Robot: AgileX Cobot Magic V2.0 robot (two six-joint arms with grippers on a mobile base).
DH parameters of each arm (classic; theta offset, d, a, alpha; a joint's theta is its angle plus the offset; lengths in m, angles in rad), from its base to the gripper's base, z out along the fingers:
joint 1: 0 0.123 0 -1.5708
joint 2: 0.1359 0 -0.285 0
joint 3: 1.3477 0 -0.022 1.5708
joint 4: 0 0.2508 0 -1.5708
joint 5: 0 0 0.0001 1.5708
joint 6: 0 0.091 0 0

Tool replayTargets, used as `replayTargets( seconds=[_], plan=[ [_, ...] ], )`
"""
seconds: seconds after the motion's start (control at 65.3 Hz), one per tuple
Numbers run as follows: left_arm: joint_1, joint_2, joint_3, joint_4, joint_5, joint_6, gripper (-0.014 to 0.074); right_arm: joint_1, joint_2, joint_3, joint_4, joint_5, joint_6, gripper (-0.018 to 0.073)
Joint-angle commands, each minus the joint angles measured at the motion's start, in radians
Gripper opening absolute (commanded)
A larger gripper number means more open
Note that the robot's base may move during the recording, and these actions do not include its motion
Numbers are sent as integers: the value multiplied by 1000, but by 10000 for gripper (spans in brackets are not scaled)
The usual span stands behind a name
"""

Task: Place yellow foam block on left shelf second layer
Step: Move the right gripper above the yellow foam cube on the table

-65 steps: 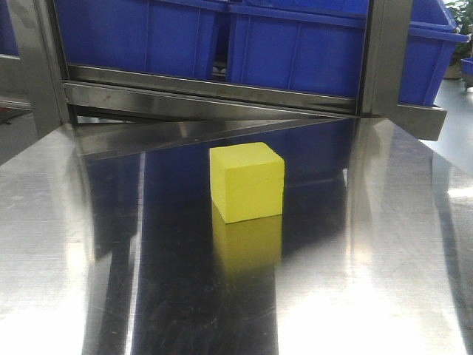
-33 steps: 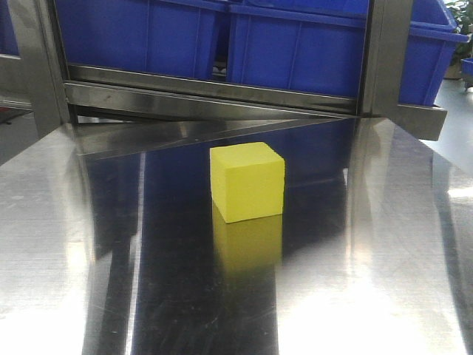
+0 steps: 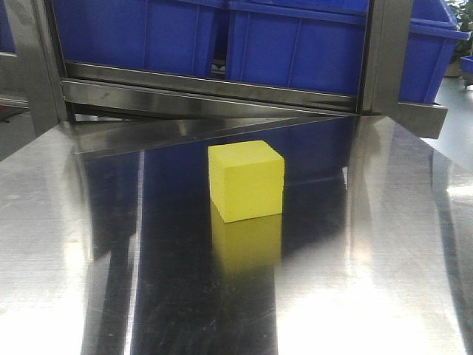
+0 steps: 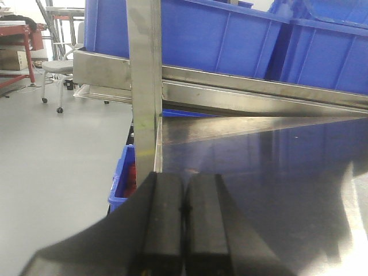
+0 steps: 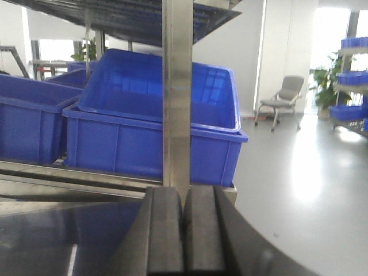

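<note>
Blue bins [image 3: 295, 52] sit on the shelf [image 3: 207, 92] right behind the block [image 3: 246, 181], insides hidden from here. Block's standing flat on the steel table [image 3: 369, 281], bare shiny top all round it. Left gripper [image 4: 183, 192] and right gripper [image 5: 184, 201]: pads pressed together, nothing between them.
</note>
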Motion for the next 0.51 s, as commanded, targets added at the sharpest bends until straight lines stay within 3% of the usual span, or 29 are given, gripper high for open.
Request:
replayTargets(
  seconds=[0.0,0.123,0.199,0.291,0.429,0.49],
  plan=[
    [-5,7,26,-3,-84,-4,136,17,119,-132,5,5,29,57],
    [-5,7,26,-3,-84,-4,136,67,249,-269,11,102,36,64],
    [-5,7,26,-3,-84,-4,136,122,335,-343,11,152,36,134],
    [-5,7,26,-3,-84,-4,136,196,428,-407,11,211,36,279],
    [-5,7,26,-3,-84,-4,136,335,582,-494,2,307,36,572],
    [-5,7,26,-3,-84,-4,136,382,638,-523,-24,331,36,641]
  ],
)
